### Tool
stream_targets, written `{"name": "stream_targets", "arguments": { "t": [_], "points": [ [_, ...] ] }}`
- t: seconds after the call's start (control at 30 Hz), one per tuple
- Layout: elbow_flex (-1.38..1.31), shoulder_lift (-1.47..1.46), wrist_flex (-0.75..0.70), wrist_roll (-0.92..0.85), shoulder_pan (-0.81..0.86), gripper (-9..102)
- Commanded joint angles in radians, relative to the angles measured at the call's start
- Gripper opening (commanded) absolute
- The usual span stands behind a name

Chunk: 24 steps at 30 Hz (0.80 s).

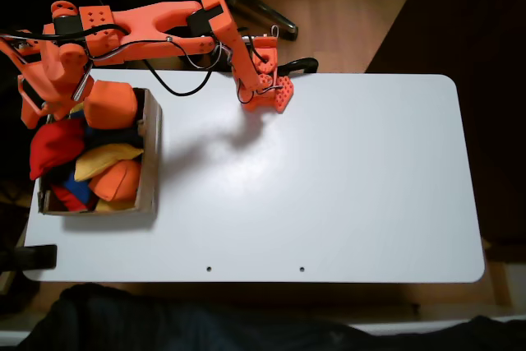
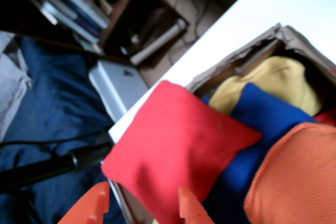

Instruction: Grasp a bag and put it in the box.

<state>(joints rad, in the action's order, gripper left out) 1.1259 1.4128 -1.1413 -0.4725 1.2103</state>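
Spread pincer (image 2: 142, 203) hovers over red bag (image 2: 176, 156) lying in box (image 2: 252, 48).

The box (image 1: 150, 154) stood at the table's (image 1: 329, 187) left edge in the fixed view, nearer the far-left corner. The bag (image 1: 54, 147) lay in the box against its left side, overhanging the wall, with other beanbags (image 1: 111, 172) heaped to its right. In the wrist view the bag (image 2: 173, 153) rested on top of the beanbags (image 2: 262, 114), over the box's (image 2: 294, 34) rim.
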Motion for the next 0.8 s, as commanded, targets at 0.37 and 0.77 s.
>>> {"name": "stream_targets", "arguments": {
  "t": [0.37,0.77],
  "points": [
    [0.057,0.12,0.02,0.02,-0.028,40],
    [0.146,0.21,0.017,0.074,-0.058,51]
  ]
}}
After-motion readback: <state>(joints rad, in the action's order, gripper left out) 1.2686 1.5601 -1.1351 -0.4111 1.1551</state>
